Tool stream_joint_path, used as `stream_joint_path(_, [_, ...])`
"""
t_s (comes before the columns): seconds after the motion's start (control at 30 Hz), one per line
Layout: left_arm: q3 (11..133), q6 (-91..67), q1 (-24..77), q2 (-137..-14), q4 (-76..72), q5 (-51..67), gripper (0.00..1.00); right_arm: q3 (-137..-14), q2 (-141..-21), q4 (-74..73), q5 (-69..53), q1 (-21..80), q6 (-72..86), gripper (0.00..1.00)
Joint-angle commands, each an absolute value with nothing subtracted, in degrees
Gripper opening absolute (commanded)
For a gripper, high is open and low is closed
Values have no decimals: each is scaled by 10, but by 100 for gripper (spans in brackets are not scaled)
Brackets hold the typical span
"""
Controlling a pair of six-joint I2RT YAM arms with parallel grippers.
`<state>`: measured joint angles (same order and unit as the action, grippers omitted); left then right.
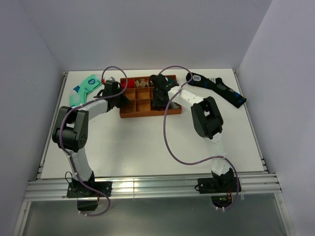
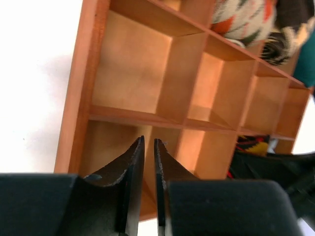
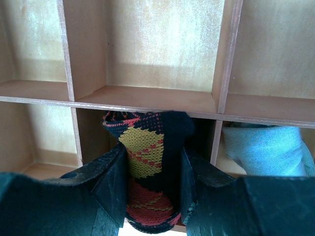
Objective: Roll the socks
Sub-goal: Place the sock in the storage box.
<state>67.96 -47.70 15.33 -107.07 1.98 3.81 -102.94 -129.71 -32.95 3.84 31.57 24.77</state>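
The black argyle sock (image 3: 145,147), rolled into a bundle with red and tan diamonds, stands in a near-row compartment of the wooden tray (image 3: 147,101). My right gripper (image 3: 152,153) is shut on it, one finger on each side. In the top view the right gripper (image 1: 159,100) is over the tray's (image 1: 147,114) right half, and it hides the sock. The sock also shows at the right edge of the left wrist view (image 2: 252,143). My left gripper (image 2: 149,143) is shut and empty over the tray's left end (image 1: 118,96).
A mint green and white sock (image 1: 84,88) lies left of the tray. A dark navy sock (image 1: 220,89) lies to its right. Rolled socks (image 2: 243,19) fill some back compartments. A light blue sock (image 3: 268,150) sits in the cell right of the argyle one.
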Motion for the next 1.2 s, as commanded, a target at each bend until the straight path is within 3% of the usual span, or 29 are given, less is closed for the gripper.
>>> stream_joint_path(0.0, [707, -483, 157, -1090, 39, 5, 18, -958, -1361, -470, -59, 341, 252, 28])
stream_joint_path(0.63, [739, -486, 160, -1150, 88, -20, 15, -952, -1305, -455, -29, 341, 270, 50])
stream_joint_path(0.7, [740, -485, 160, -1148, 90, -20, 15, -951, -1304, -454, -26, 342, 272, 75])
stream_joint_path(1.17, [756, -483, 160, -1151, 105, -28, 14, -978, -1276, -473, 13, 342, 280, 76])
